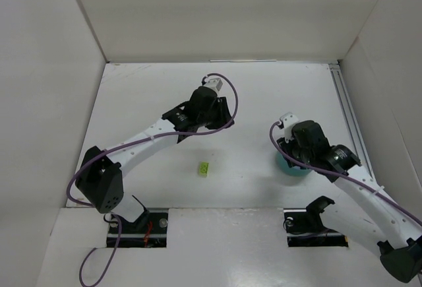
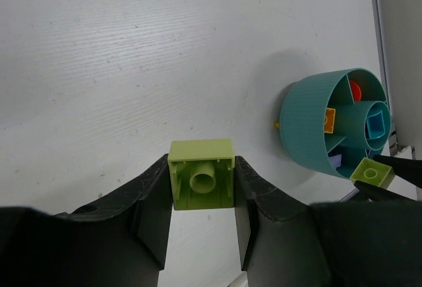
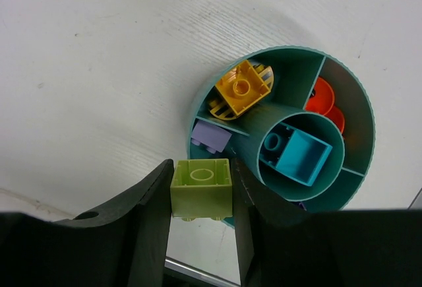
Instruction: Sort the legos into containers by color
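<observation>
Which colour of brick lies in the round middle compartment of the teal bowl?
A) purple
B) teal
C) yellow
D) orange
B: the right wrist view shows teal bricks inside the centre ring of the bowl.

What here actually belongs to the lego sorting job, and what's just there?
Job:
teal bowl
left tool gripping a lime brick
right tool gripping another lime brick
loose lime brick on the table
yellow bricks, orange pieces, purple brick and teal brick, in the bowl

Just there:
purple cables
rail along the table's right edge
white walls
</observation>
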Available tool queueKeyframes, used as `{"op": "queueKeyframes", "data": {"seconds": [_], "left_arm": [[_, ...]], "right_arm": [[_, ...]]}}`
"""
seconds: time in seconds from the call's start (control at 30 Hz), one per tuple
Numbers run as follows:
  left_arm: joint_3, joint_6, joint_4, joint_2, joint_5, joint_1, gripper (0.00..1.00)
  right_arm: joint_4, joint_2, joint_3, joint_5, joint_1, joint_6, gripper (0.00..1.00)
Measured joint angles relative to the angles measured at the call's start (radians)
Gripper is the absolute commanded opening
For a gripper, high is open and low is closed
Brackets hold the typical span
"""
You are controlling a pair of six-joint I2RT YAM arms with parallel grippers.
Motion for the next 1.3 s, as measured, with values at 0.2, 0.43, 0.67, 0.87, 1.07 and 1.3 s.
{"op": "queueKeyframes", "data": {"seconds": [0.2, 0.43, 0.67, 0.87, 1.07, 1.3], "left_arm": [[0.000, 0.001, -0.015, 0.000, -0.004, 0.000, 0.00], [0.000, 0.013, -0.034, -0.002, -0.004, 0.000, 0.00], [0.000, 0.015, -0.045, -0.031, -0.005, 0.000, 0.00], [0.000, 0.016, -0.045, -0.042, -0.005, 0.000, 0.00], [-0.001, 0.016, -0.045, -0.045, -0.004, 0.000, 0.00], [-0.010, 0.016, -0.045, -0.054, -0.004, 0.000, 0.00]], "right_arm": [[-0.012, -0.008, 0.000, 0.016, 0.028, 0.032, 0.13], [-0.014, -0.009, 0.000, 0.037, 0.082, 0.066, 0.13], [-0.017, -0.005, -0.004, 0.060, 0.100, 0.092, 0.13], [0.017, 0.008, -0.057, 0.039, 0.166, 0.104, 0.13], [0.028, 0.034, -0.070, 0.041, 0.190, 0.110, 0.13], [0.023, 0.037, -0.056, 0.069, 0.190, 0.108, 0.13]]}}
